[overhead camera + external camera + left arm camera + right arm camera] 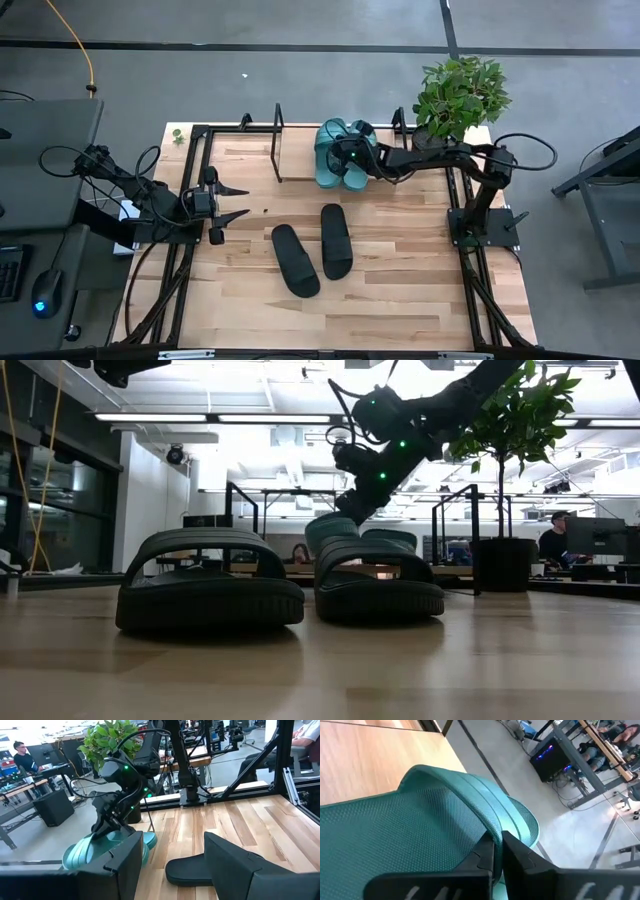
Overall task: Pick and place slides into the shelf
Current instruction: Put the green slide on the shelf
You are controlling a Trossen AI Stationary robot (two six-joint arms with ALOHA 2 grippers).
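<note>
Right gripper (496, 851) pinches a teal slide's (420, 820) strap on the shelf (300, 160) — thin grip, may slip; left gripper (232, 201) waits, half open

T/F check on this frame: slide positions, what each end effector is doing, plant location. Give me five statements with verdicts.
1. Two black rubber slides lie on the wooden table's open middle. True.
2. The right end effector is pinched shut on a teal-green rubber slide. True.
3. The left end effector grips a black slide. False: it is open and empty at the table's left edge.
4. The potted green plant stands at the table's near-left corner. False: far-right corner.
5. The teal slides lie on the shelf's wooden board. True.
</note>
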